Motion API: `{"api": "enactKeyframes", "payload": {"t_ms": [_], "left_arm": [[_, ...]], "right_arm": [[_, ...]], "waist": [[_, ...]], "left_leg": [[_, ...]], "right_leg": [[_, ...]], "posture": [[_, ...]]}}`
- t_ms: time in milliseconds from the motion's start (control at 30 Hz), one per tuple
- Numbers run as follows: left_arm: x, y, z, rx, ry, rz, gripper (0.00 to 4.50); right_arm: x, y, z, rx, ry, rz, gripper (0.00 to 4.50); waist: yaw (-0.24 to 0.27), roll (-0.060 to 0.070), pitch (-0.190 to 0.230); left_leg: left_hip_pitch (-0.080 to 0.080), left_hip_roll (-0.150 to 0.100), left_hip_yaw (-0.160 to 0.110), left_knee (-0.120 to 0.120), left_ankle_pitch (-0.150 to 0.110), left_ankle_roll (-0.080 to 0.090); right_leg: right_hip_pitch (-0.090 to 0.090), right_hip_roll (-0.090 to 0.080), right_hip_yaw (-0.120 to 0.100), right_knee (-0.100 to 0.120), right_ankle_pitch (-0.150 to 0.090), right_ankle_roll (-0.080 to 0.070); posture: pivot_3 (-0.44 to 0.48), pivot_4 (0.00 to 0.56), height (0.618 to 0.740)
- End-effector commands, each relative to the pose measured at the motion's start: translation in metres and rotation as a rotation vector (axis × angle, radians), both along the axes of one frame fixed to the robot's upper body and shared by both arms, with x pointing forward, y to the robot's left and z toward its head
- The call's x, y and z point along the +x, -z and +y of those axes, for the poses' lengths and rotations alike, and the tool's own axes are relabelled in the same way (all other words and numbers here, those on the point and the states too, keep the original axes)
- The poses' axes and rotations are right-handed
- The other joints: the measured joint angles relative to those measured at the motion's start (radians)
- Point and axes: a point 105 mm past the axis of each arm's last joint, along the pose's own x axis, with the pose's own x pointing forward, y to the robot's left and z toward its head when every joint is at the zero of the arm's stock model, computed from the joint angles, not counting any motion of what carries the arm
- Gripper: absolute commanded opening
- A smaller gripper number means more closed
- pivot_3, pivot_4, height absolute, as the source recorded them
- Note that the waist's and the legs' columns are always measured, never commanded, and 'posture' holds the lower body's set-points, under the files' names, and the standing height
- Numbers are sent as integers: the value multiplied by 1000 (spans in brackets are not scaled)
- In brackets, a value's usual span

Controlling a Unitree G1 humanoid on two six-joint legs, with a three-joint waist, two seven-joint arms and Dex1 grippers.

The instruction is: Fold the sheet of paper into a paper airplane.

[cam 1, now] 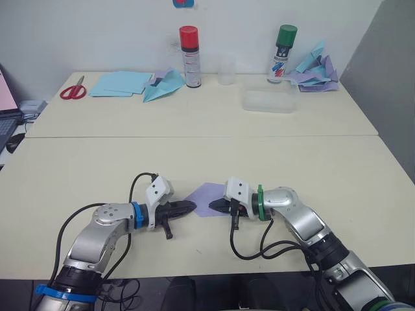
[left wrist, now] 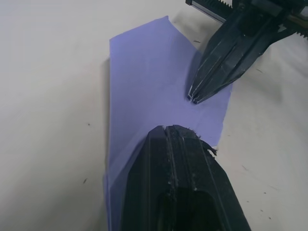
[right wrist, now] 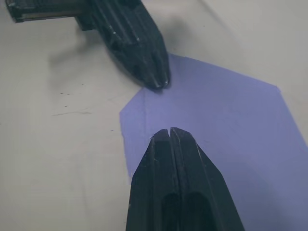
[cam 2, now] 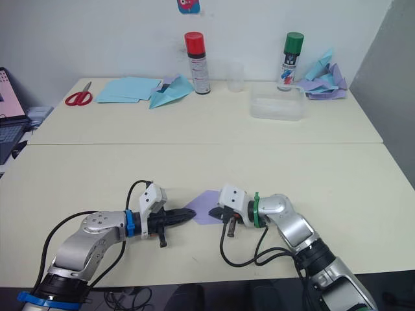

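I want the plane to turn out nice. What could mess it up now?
Both hands, left hand and right hand, press shut tips on the thin sheet of paper. It may slide on the smooth table, so the crease could go crooked. The tips sit close together and might bump or tear it.

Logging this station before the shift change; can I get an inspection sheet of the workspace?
Surface: two pale tables pushed together.
Job's things: purple paper, partly folded, flat between the grippers.
Clutter: scissors, blue sheets, blue paper plane, two spray cans, plastic cup, clear tray, heap of paper planes.
Grippers: left gripper and right gripper shut, tips at the paper.
Cables: black cables by the arms.
Surroundings: laptop, white wall.
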Motion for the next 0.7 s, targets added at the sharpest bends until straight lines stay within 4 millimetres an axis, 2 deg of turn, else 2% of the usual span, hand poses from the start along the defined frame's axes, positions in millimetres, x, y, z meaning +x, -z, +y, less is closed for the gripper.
{"api": "enactKeyframes", "payload": {"t_ms": [33,200,367,467,700], "left_arm": [[-9,24,1,72,23,53,0],[-12,30,3,81,16,61,0],[-11,29,2,67,9,64,0],[-11,29,3,68,11,65,0],[-9,26,4,67,9,60,0]], "right_arm": [[8,-30,-5,103,72,-1,588],[12,-48,-23,179,186,128,2426],[17,-44,-47,177,344,350,4302],[20,-37,-50,177,426,495,4433],[20,-36,-29,230,417,685,4433]], "waist": [[0,0,0],[0,2,-2],[0,3,-3],[-1,4,-4],[-2,6,-5]], "left_leg": [[0,0,0,0,0,0],[1,0,0,0,0,0],[1,0,1,0,0,0],[2,0,1,0,0,0],[1,0,1,-1,0,0]], "right_leg": [[0,0,0,0,0,0],[1,-1,0,0,0,0],[1,-2,0,0,0,0],[1,-2,1,0,0,0],[1,-1,1,0,0,0]], "posture": [[0,150,740],[0,150,740],[0,150,740],[0,150,740],[0,150,740]]}}
